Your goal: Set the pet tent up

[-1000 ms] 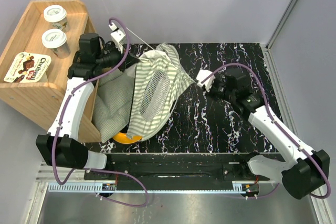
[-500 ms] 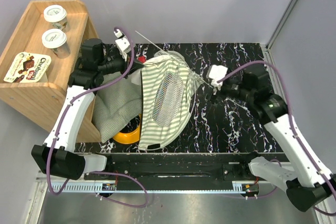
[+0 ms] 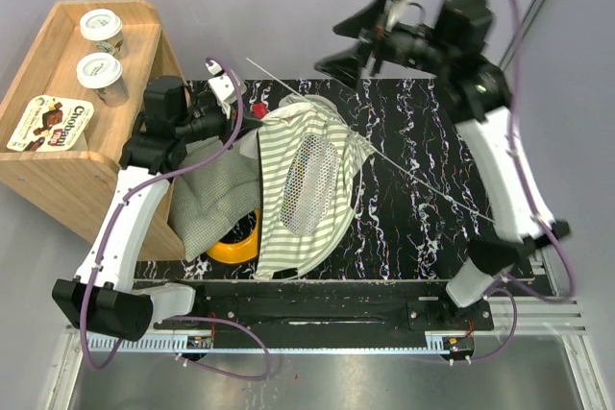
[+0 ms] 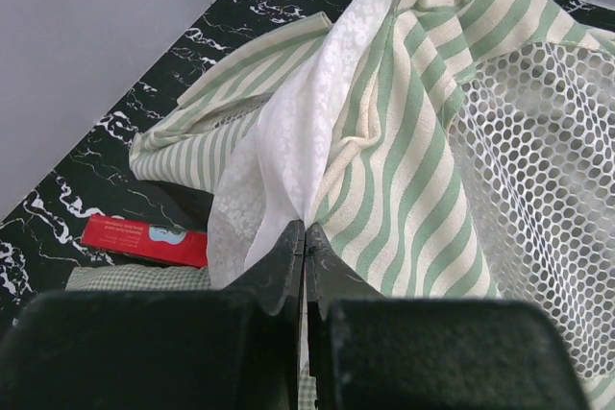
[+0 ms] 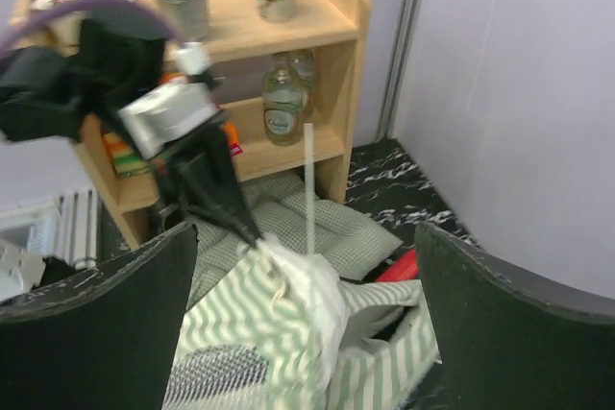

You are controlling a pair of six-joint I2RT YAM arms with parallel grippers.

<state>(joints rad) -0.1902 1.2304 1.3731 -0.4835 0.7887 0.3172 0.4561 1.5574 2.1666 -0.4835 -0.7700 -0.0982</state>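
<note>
The pet tent (image 3: 306,180) lies slumped on the black marbled table (image 3: 423,112), round mesh window up. A thin pole (image 3: 423,180) runs through it and slants off to the right. My left gripper (image 3: 252,124) is at the tent's back left corner. In the left wrist view that gripper (image 4: 305,229) is shut on the pet tent (image 4: 404,170), where white lace meets striped cloth. My right gripper (image 3: 348,43) is raised high over the table's far edge, open and holding nothing. Its wrist view looks down on the pet tent (image 5: 255,333) and the pole (image 5: 309,175) between the wide-spread fingers (image 5: 524,333).
A wooden shelf unit (image 3: 58,175) stands at the left with cups (image 3: 102,30) on top and bottles (image 5: 283,103) inside. A checked cushion (image 3: 204,201) lies beside the tent, over an orange ring (image 3: 235,249). A red packet (image 4: 144,240) lies behind the tent.
My right gripper opened, let go at the tent's right edge, and swung up and back over the far edge of the table. The tent settled flatter. The left gripper kept its grip.
</note>
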